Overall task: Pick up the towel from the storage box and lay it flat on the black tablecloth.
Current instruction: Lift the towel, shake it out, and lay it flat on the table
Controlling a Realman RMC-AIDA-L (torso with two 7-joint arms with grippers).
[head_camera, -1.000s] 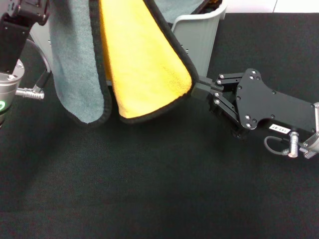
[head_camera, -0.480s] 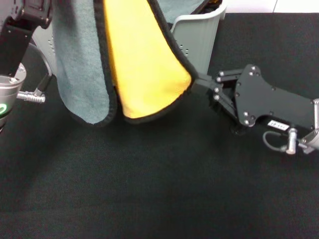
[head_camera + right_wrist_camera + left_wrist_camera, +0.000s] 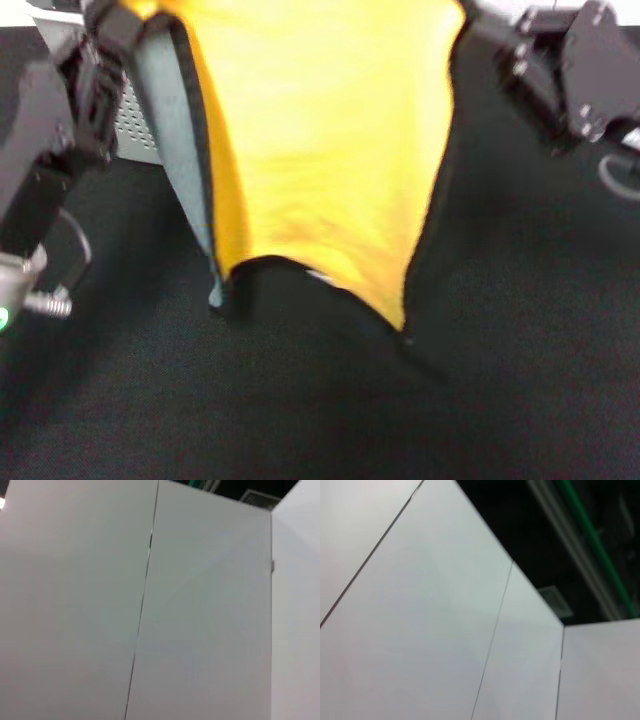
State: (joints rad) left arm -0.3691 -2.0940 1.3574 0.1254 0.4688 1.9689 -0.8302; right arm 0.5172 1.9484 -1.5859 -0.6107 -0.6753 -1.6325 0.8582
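The towel [image 3: 320,150] hangs spread out between my two grippers with its yellow side facing the head view. A strip of its grey-green side [image 3: 180,150] shows at the left, and its black-trimmed lower edge and small white tag [image 3: 318,277] hang just above the black tablecloth [image 3: 300,420]. My left gripper [image 3: 125,20] is shut on the towel's upper left corner. My right gripper [image 3: 480,30] is shut on the upper right corner. The storage box [image 3: 135,125] is mostly hidden behind the towel and left arm. Neither wrist view shows the task's things.
The left arm's silver connector and cable [image 3: 45,300] hang at the left edge, and the right arm's cable [image 3: 615,175] loops at the right edge. Both wrist views show white wall panels [image 3: 445,630] [image 3: 150,605] and a dark area above them.
The right gripper has risen from beside the box to the upper right, pulling its corner up and out. The folded, hanging towel is now stretched wide, yellow side forward.
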